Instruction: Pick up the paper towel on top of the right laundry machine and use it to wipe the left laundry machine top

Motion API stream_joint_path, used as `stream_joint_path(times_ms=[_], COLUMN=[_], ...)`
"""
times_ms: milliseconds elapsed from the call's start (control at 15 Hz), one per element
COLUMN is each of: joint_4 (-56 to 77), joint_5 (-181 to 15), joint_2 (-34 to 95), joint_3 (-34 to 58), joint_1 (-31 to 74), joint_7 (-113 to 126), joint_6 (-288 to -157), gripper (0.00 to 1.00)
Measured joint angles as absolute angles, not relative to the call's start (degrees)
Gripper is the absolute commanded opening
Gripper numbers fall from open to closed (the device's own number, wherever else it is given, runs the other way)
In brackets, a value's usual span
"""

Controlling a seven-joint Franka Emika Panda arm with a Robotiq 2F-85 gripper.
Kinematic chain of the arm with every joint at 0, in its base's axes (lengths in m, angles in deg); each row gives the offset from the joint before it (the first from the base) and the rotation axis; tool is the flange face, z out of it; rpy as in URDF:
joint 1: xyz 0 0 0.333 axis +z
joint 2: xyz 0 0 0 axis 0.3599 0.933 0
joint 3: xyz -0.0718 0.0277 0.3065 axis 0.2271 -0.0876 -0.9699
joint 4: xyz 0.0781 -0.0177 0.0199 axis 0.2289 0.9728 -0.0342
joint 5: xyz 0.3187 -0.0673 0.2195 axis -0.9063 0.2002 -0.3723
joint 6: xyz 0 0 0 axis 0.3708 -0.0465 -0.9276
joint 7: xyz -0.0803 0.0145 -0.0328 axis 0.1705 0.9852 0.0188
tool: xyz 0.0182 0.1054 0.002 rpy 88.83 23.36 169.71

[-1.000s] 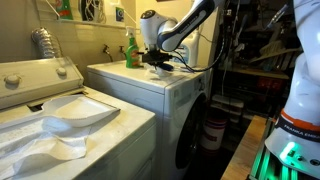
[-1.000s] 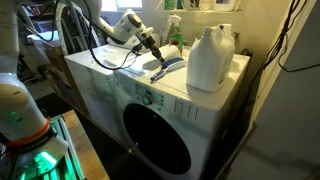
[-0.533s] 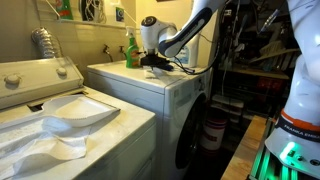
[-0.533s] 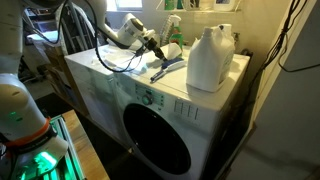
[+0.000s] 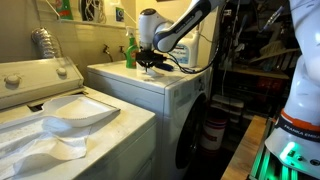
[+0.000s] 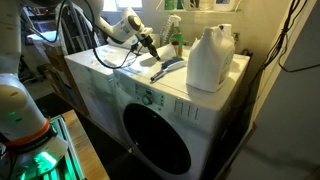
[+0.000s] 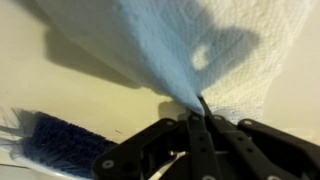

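My gripper (image 7: 197,108) is shut on a corner of the white paper towel (image 7: 215,40), which hangs in a pinched fold over the flat top of the right laundry machine (image 5: 150,92). In both exterior views the gripper (image 5: 150,60) (image 6: 151,46) sits low over the back of that top, above the round dark door (image 6: 155,135). The towel itself is visible as a white fold under the fingers in the exterior views. The left laundry machine top (image 5: 120,123), glossy off-white with a knob panel (image 5: 62,70), lies apart to the left.
A blue-bristled brush (image 7: 50,142) (image 6: 168,68) lies beside the towel. A green bottle (image 5: 131,50) (image 6: 175,40) stands behind the gripper, and a large white jug (image 6: 210,58) stands on the same top. A white crumpled sheet (image 5: 70,120) lies on the left machine top.
The gripper has shifted a little down and toward the back of the right machine's top, still shut on the paper towel.
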State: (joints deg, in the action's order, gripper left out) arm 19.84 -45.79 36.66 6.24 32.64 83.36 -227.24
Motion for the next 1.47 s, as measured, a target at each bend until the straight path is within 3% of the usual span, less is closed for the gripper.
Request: stream_joint_path(times_ms=[467, 933, 1467], joint_4=[19.77, 19.79, 19.67], joint_5=[-43.68, -34.63, -45.64], joint_2=[35.36, 37.14, 36.10], joint_3=[8.50, 9.19, 5.62], joint_1=[35.54, 35.09, 34.26], joint_7=[88.08, 94.74, 88.52], joint_6=[-209.71, -218.44, -221.75], gripper=[0.00, 0.00, 0.00])
